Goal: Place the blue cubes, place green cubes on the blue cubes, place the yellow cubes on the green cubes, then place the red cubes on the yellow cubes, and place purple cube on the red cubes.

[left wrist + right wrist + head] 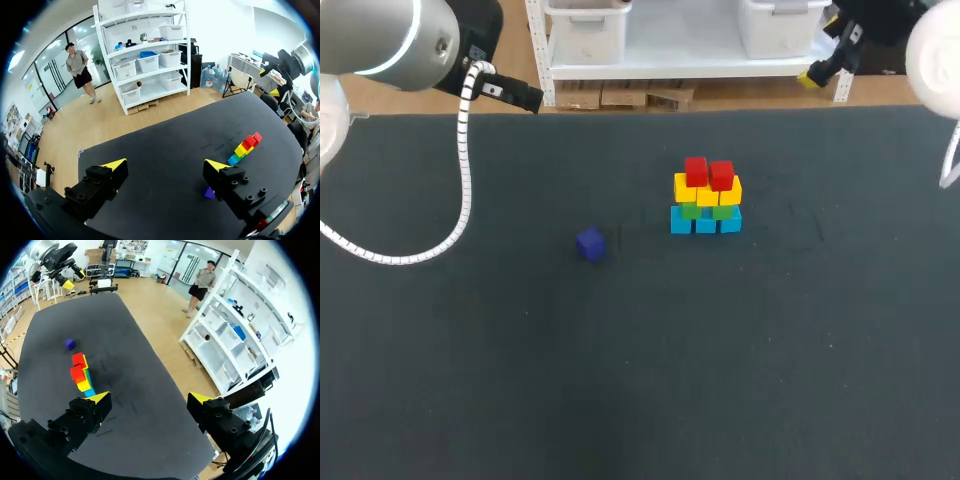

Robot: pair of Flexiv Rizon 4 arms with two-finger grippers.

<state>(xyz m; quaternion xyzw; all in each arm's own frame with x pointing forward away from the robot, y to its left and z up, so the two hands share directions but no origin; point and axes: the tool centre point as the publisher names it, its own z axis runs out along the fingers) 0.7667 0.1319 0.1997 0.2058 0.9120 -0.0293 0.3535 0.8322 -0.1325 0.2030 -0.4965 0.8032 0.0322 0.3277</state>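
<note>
A tiered stack stands right of the table's middle: blue cubes (pixel 705 223) at the bottom, green cubes (pixel 706 211) on them, then yellow cubes (pixel 707 190), with two red cubes (pixel 708 173) on top. A lone purple cube (pixel 590 243) lies on the table to the stack's left. My left gripper (pixel 165 165) hangs open and empty high over the table's far left; the purple cube (pixel 209 193) shows just beside one finger, far below, and the stack (pixel 245 146) farther ahead. My right gripper (pixel 150 397) is open and empty above the far right edge, with the stack (pixel 80 374) ahead of one finger.
The dark table (pixel 640 380) bears only the stack and the purple cube. My left arm (pixel 380 35), with its white coiled cable (pixel 465 170), sits at the far left corner. My right arm (pixel 930 50) is at the far right corner.
</note>
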